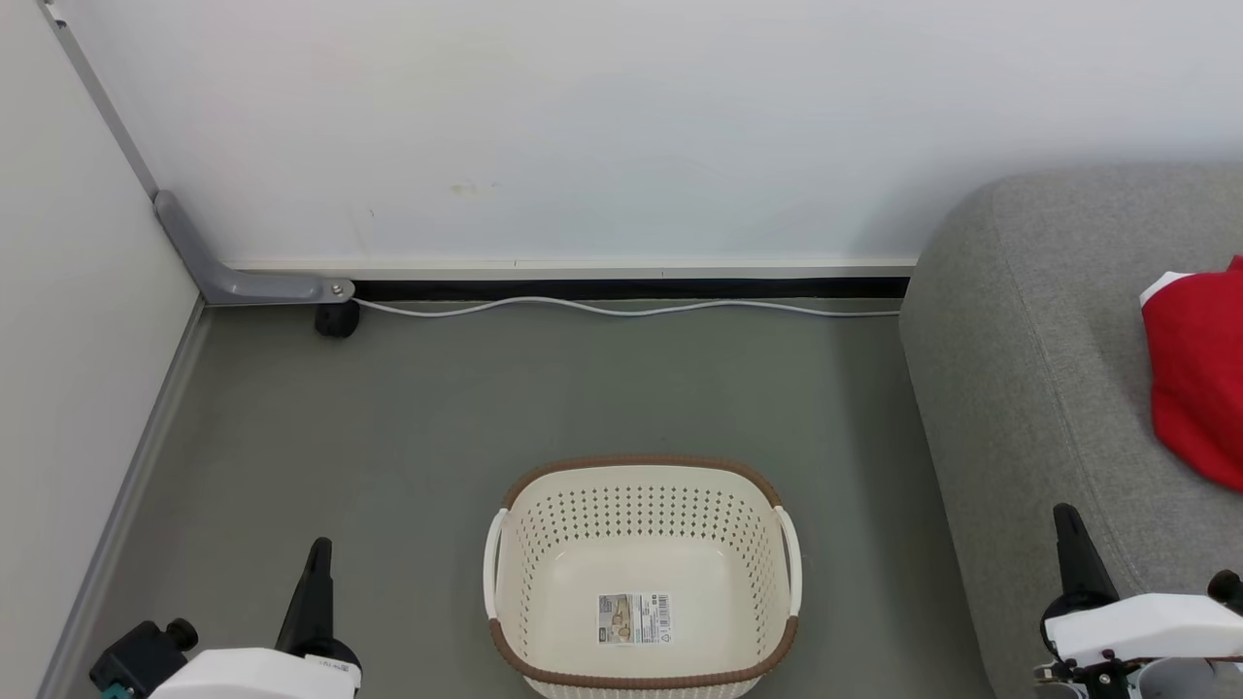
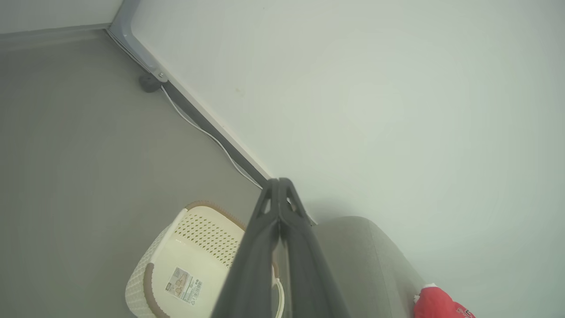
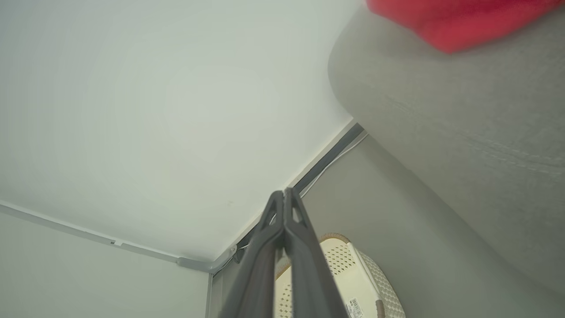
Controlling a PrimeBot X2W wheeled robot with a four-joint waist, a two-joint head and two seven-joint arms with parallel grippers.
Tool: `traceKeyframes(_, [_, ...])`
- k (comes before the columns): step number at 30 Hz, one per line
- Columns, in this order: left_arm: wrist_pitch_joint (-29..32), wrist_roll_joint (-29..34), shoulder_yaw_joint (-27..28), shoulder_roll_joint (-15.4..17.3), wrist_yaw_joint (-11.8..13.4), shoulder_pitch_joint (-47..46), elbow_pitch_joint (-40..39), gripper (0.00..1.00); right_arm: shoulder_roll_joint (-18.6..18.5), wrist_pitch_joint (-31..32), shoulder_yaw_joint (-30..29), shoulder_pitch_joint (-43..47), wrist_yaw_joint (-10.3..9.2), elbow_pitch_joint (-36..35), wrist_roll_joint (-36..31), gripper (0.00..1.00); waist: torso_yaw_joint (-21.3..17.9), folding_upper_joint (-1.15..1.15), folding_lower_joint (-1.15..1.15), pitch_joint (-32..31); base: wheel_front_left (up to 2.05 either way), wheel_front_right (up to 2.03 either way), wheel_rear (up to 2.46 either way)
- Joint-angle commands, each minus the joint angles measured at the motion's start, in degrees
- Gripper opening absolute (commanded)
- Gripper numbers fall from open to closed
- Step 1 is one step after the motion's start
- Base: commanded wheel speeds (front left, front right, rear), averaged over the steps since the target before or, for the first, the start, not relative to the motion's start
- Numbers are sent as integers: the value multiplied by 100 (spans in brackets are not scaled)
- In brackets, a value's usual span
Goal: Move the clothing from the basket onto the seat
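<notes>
The laundry basket (image 1: pixel 641 515) is empty. The red clothing (image 1: pixel 1199 388) lies to its right on the grey seat (image 1: pixel 1029 388), nearer the right gripper (image 1: pixel 1066 513). That one and the left gripper (image 1: pixel 320 546) are pinched closed, holding nothing.

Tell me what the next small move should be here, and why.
Probably none but to stop with the arms low. The basket looks empty, with just a label on its bottom, and the red clothing lies on the grey seat. The left gripper and right gripper are both shut with nothing between the fingers, so I see nothing left to carry.
</notes>
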Motion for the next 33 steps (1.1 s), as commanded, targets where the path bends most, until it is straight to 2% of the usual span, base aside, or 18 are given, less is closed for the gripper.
traceKeyframes(1, [54,-199,136,94,-3,-316,-190,0,-70,79,50,-117,15,-218,195,0,-3,0,0,0,0,0,0])
traceKeyframes(33, [593,-2220,334,115,-5,-460,-404,0,-70,605,-78,-89,21,-588,2359,0,-69,0,0,-1,0,0,0])
